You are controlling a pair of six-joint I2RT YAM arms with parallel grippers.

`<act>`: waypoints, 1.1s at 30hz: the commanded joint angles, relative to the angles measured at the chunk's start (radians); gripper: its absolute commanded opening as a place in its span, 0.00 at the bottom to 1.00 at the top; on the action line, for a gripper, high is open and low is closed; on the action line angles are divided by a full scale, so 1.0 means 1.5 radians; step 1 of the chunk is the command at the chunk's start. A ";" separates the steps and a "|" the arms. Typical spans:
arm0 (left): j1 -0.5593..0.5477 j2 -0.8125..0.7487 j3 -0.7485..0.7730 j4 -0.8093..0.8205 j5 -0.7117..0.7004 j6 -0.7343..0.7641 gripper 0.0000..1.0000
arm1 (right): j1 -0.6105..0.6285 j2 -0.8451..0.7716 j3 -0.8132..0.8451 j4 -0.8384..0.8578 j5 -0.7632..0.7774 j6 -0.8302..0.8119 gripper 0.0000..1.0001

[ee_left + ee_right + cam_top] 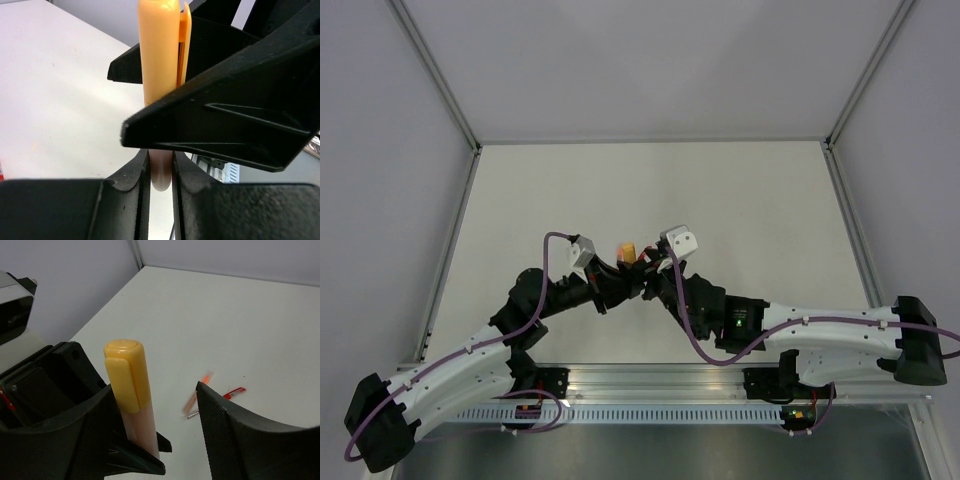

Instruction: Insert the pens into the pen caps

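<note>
Pinching the capped pen (pixel 141 422) — left gripper (pixel 161 162); right gripper (pixel 155 390) spread wide.

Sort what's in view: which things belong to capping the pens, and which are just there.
Job: orange cap on the pale pink pen; left fingers clamping that pen; right fingers open either side of it; loose thin pen and red piece on the table.
Not the job: purple cables; slotted rail.

Pen cap (pixel 125 375) yellow-orange; pen body (pixel 142 432) pale pink; table (pixel 225 325) white.
</note>
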 commanded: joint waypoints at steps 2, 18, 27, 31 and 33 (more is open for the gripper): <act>0.000 -0.002 0.015 0.046 0.027 0.004 0.02 | 0.004 -0.038 0.025 -0.036 -0.049 -0.022 0.72; 0.000 0.012 0.008 0.108 0.142 0.005 0.02 | 0.002 -0.118 0.089 -0.133 -0.147 -0.041 0.80; 0.000 0.042 0.011 0.154 0.209 -0.006 0.02 | -0.015 -0.114 0.155 -0.198 -0.227 -0.034 0.74; -0.001 0.044 0.009 0.167 0.226 -0.010 0.02 | -0.026 -0.098 0.176 -0.216 -0.260 -0.028 0.68; 0.000 0.044 0.007 0.177 0.236 -0.011 0.02 | -0.031 -0.095 0.180 -0.221 -0.272 -0.027 0.61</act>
